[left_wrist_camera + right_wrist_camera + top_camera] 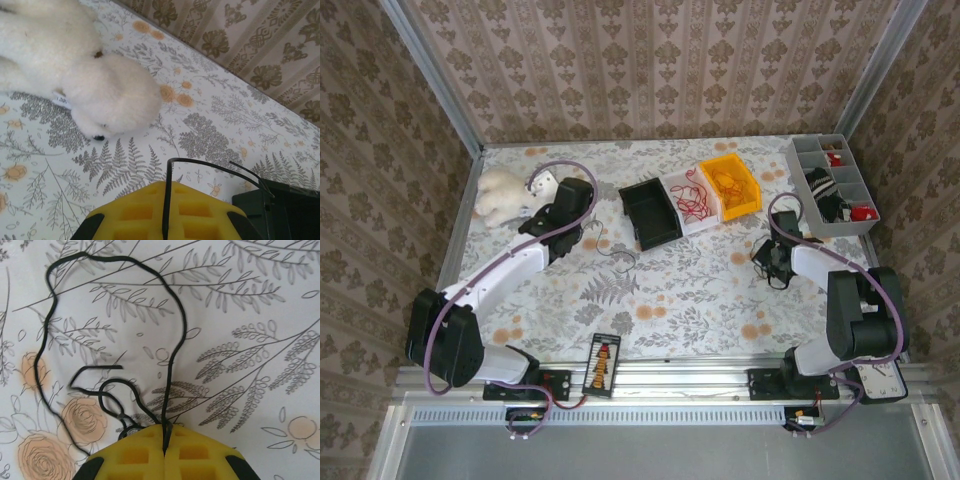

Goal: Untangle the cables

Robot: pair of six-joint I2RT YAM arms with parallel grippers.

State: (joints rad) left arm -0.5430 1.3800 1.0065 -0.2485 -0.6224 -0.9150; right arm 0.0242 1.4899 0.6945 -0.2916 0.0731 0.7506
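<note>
**Both grippers pinched on black strands, red tangle in the bin**

The left gripper (pixel 167 196) has its yellow pads pressed together, with a black wire (pixel 167 172) nipped right in the seam. That wire climbs straight out from the pads, then bends hard to the gripper's right. There it runs long and shallow toward the black bin (pixel 290 215) just beside the fingers. Ahead and to the left of the pads lies a white plush toy (pixel 75 65) on the flowered table (pixel 210 130).

The right gripper (pixel 164 440) is pinched together too, clamped on a black cable loop (pixel 185 329). The loop's long axis points away from the fingertips. It rises from the seam, swings wide over the top and drops down the gripper's left side. A smaller curl sits just left of the seam, and one loose end there points right. It all lies flat on the tablecloth.

From above, the left gripper (pixel 578 225) sits by the plush toy (pixel 503 193) and the right gripper (pixel 772 262) is well apart from it. Between them, farther out, the red cables (pixel 692 200) sit bunched in a white bin (pixel 676 183). That bin stands between the black bin (pixel 650 215) and a yellow bin (pixel 732 188). Beyond the right gripper is a grey divided tray (pixel 813 152). A small card (pixel 603 365) lies near the arm bases, its markings too small to read.
</note>
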